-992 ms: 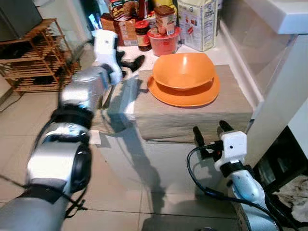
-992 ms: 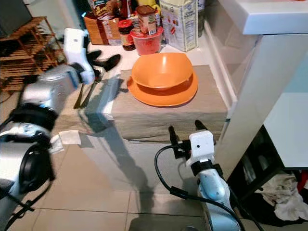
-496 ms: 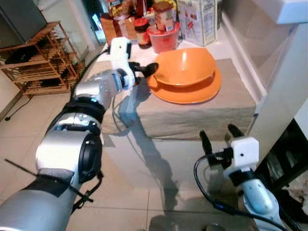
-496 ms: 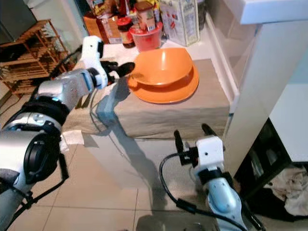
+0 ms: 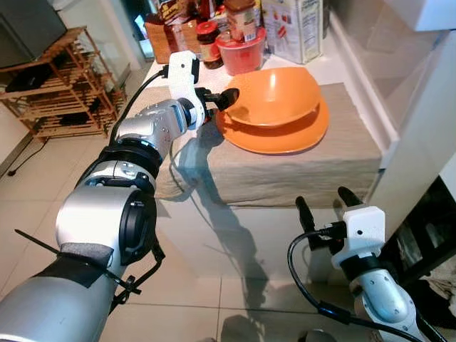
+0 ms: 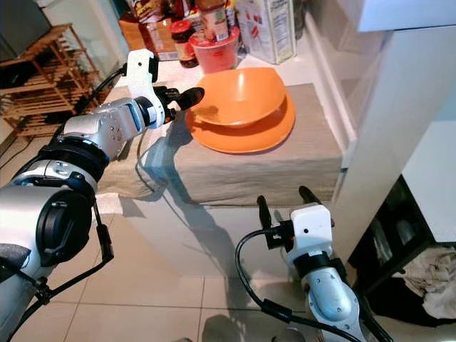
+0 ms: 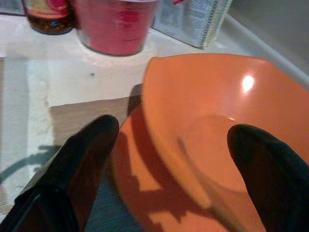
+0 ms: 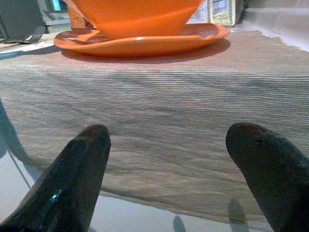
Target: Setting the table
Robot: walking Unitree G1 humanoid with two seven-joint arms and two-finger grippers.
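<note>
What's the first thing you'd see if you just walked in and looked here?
The big orange bowl sitting on an orange plate, on a beige cloth over the table. The robot's left hand reaches right up to the bowl's rim, fingers open with one inside the bowl and one outside. Behind stands a red tub among jars and boxes.

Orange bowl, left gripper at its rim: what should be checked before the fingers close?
1. Left gripper open: ok.
2. Fingers straddle the bowl rim, one outside, one inside: ok.
3. Bowl sits on the plate: ok.
4. Plate would stay behind on a lift: cannot tell.
5. Red tub and jar stand behind the bowl, apart from it: ok.
6. Right gripper open, low before the mat's edge: ok.
</note>
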